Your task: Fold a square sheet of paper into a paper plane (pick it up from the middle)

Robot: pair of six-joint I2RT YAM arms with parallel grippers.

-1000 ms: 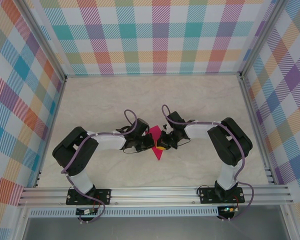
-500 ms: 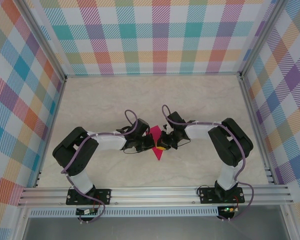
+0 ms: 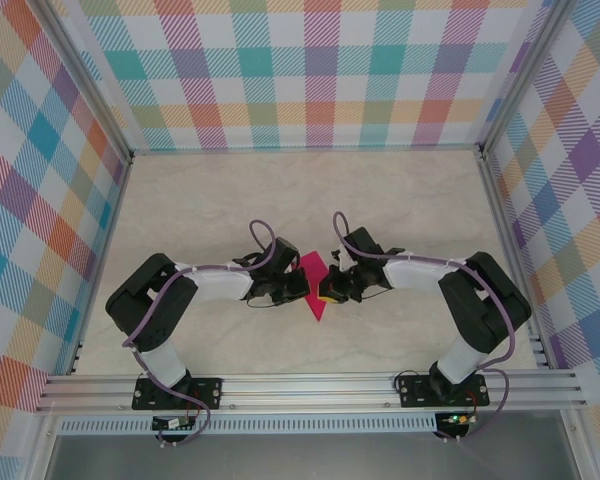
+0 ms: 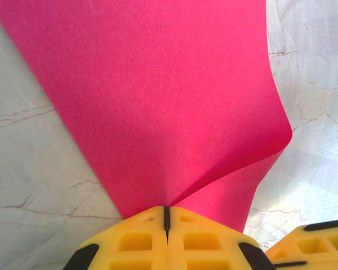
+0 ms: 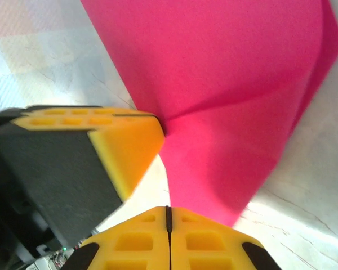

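Note:
The square sheet of paper (image 3: 312,267) is magenta-pink and lies bent between both grippers near the middle of the table. My left gripper (image 4: 166,216) is shut on it, and the sheet (image 4: 158,84) fans out from the closed tips with a soft fold running to the right. My right gripper (image 5: 169,216) is shut too, with the lower corner of the sheet (image 5: 225,84) running into its tips. The left gripper's yellow fingers (image 5: 124,146) pinch the sheet just left of that. From above, the left gripper (image 3: 306,289) and right gripper (image 3: 327,293) almost touch. A paper plane is out of view.
The marble-patterned table (image 3: 400,200) is walled by checked panels on three sides. An aluminium rail (image 3: 310,385) runs along the near edge, carrying both arm bases. The right gripper's yellow finger (image 4: 310,244) sits close beside my left jaws.
The right arm's elbow has swung outward to the right and its wrist has turned, while its tips stay at the paper. The left arm and the sheet have barely moved.

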